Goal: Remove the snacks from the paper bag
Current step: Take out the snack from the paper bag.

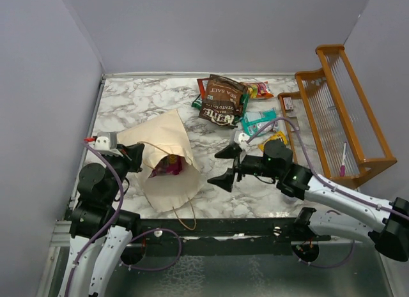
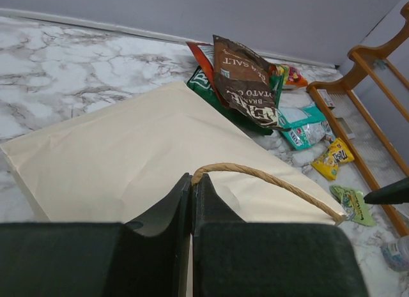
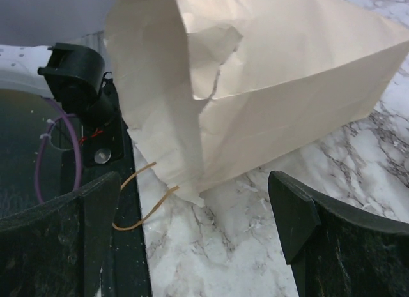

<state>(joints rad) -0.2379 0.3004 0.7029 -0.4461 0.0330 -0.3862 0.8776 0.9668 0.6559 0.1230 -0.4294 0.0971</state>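
Note:
The cream paper bag (image 1: 163, 156) lies on its side at the left, its mouth towards the near edge. A purple snack packet (image 1: 169, 165) shows inside the mouth. My left gripper (image 1: 131, 158) is shut on the bag's tan loop handle (image 2: 268, 177), which leaves its fingertips (image 2: 193, 182) in the left wrist view. My right gripper (image 1: 223, 166) is open and empty just right of the mouth, with the bag (image 3: 268, 86) ahead of its fingers (image 3: 300, 220). A brown chip bag (image 1: 222, 100), a teal packet (image 1: 257, 122) and the yellow M&M's (image 1: 273, 141) lie on the table behind.
A wooden rack (image 1: 342, 112) stands along the right side with a pen (image 1: 345, 158) in it. Green and red packets lie under the brown bag. The bag's second handle (image 3: 144, 204) hangs over the table's near edge. Grey walls enclose the table.

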